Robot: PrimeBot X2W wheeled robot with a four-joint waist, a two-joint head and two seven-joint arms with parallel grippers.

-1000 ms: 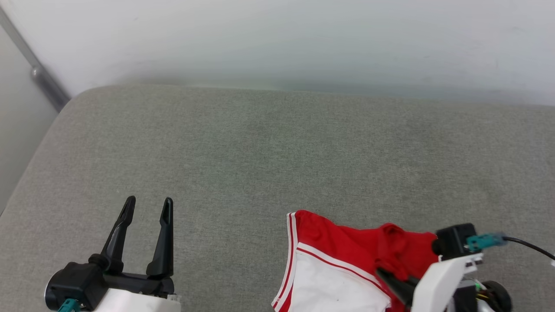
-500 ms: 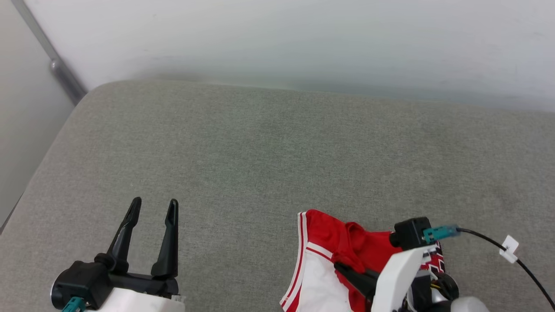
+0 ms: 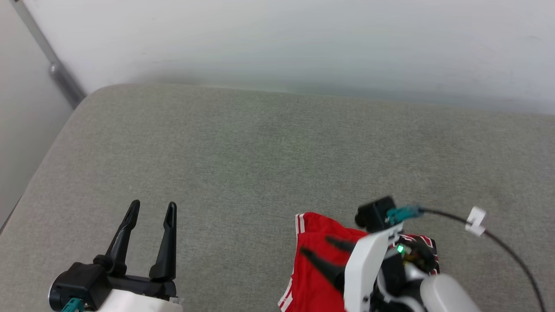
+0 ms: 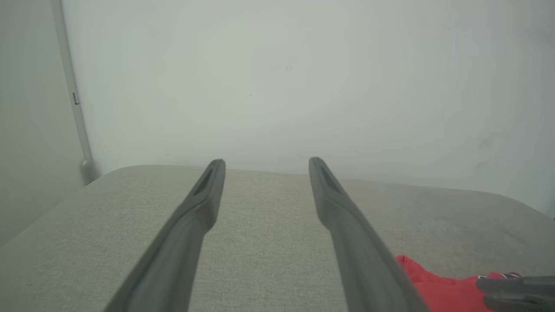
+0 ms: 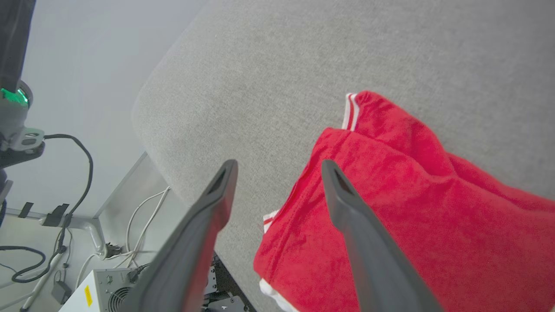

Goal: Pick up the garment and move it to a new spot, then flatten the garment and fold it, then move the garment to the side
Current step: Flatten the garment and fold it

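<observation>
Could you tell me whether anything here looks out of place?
No: the garment lies folded over at the near edge of the grey cushion, and in the right wrist view no corner is seen to droop over that edge.

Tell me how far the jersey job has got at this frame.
Done: the garment lies flattened and folded over at the near edge of the cushion. In hand: nothing; the right gripper hangs open just over the fabric, and the left gripper is open, well apart from it. Left: any last tidying of the fold, and moving it to the side.
</observation>
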